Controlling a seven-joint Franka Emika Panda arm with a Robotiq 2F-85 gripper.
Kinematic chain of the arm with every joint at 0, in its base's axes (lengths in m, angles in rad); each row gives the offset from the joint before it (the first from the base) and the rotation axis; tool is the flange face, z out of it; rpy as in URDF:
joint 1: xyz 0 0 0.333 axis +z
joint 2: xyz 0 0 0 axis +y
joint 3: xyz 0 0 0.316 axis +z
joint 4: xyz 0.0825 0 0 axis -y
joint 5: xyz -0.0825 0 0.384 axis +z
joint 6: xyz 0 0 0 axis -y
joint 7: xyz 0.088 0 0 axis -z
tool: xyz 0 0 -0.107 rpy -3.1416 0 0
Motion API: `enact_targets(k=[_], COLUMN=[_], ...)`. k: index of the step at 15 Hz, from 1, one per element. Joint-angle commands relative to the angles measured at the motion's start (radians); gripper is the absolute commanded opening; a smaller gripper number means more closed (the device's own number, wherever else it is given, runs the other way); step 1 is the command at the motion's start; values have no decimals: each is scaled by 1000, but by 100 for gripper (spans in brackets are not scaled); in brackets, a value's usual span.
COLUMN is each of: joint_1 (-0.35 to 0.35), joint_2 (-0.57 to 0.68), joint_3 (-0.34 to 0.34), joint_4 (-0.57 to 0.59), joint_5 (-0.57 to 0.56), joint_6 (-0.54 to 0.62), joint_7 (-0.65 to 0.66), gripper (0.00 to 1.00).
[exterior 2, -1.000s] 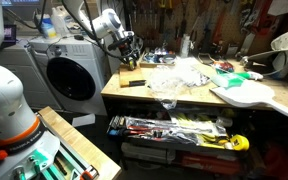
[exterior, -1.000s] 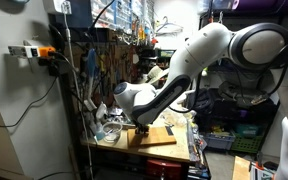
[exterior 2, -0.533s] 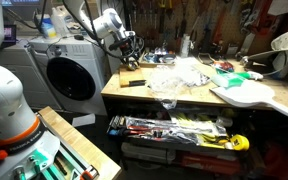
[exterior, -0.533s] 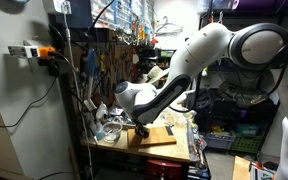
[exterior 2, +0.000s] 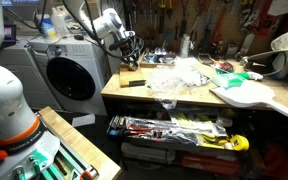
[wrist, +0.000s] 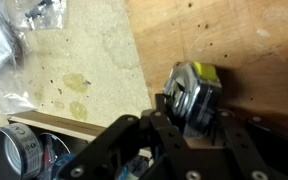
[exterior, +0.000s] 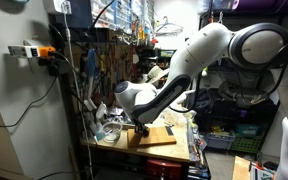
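Observation:
In the wrist view my gripper (wrist: 184, 120) has its black fingers on both sides of a tape measure (wrist: 192, 88) with a chrome face and a yellow and black case. The tape measure rests on a wooden board (wrist: 244, 40). The jaws stand close against its sides. In both exterior views the gripper (exterior: 139, 127) (exterior 2: 131, 62) is low over the workbench's end, at the wooden board (exterior: 164, 137). The tape measure is too small to make out there.
The workbench (exterior 2: 184, 97) carries crumpled clear plastic (exterior 2: 174, 74), a red-handled tool (exterior 2: 134, 83) and a white dustpan (exterior 2: 246, 95). A washing machine (exterior 2: 69, 75) stands beside the bench. Clear plastic (wrist: 14, 40) and a round tin (wrist: 14, 155) lie near the board.

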Motion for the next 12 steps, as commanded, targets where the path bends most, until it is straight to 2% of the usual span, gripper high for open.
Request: enact_targets(k=[1, 2, 4, 8, 12], joint_1=[-12, -14, -22, -45, -96], joint_2=[-21, -24, -39, -79, -96], joint_3=[2, 2, 9, 21, 60], joint_4=[-40, -43, -59, -109, -133], joint_5=[-7, -6, 8, 36, 211], joint_6=[51, 57, 81, 185, 221], joint_7=[-4, -5, -24, -85, -278], gripper=[24, 15, 7, 7, 7])
